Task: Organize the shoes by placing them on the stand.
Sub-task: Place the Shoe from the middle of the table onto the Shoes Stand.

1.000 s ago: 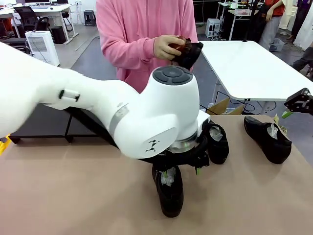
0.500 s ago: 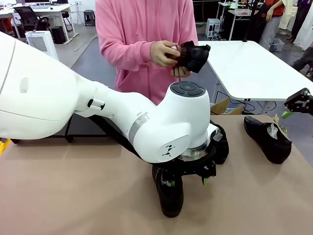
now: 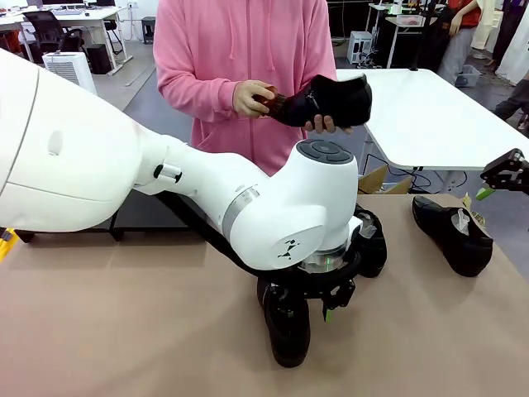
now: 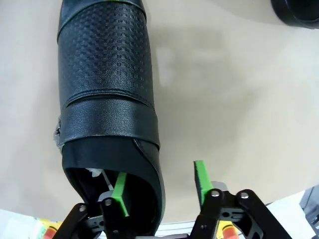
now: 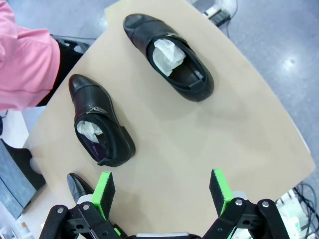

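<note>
Our left gripper [image 4: 159, 174] stood half open over the near shoe [image 4: 104, 79], one green pad [image 4: 119, 191] inside its mouth and one outside its side wall, not squeezing yet, so we thought it best to pinch that wall tight and lift straight up so the shoe would not tip. The shoe lay flat on the table [image 3: 124, 331], its long line running from the person [image 3: 240, 58] to us, heel toward us. Our right gripper [image 5: 162, 191] hung wide and empty far to that shoe's right, and the stand [image 3: 136, 213] sat behind it to the left.
</note>
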`<state>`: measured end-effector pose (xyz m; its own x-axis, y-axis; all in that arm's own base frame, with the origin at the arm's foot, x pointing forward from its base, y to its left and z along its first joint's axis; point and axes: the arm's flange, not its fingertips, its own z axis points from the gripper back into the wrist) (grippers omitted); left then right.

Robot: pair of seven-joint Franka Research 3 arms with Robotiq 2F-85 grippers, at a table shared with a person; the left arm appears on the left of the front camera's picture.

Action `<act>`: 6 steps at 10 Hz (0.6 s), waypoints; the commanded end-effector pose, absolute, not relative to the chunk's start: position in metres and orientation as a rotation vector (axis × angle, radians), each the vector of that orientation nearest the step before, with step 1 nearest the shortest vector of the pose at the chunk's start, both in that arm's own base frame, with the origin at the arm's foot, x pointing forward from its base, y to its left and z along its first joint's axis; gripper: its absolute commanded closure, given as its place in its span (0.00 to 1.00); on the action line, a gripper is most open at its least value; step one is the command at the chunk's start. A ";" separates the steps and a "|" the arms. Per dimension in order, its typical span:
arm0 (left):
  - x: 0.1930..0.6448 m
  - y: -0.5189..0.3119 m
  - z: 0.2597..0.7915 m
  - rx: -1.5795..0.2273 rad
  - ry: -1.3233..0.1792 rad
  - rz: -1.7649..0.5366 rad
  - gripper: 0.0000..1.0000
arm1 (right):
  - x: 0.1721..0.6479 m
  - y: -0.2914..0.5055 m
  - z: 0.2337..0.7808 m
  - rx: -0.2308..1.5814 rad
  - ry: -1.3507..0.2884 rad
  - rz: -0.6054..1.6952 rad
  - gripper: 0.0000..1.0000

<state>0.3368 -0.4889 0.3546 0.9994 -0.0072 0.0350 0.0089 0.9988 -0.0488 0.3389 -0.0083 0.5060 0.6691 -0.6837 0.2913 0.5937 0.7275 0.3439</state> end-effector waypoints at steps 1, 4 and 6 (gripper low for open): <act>0.339 -0.493 0.355 -0.032 -0.048 0.020 0.87 | 0.342 -0.008 0.506 0.246 -0.433 -0.713 0.00; 0.341 -0.491 0.354 -0.023 -0.044 0.029 1.00 | 0.342 -0.008 0.506 0.246 -0.433 -0.713 0.00; 0.342 -0.488 0.351 -0.021 -0.038 0.033 1.00 | 0.342 -0.008 0.506 0.246 -0.433 -0.713 0.00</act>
<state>0.3408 -0.4859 0.3541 0.9995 0.0057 0.0310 -0.0045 0.9992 -0.0397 0.3389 -0.0083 0.5060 0.6691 -0.6837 0.2913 0.5937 0.7275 0.3439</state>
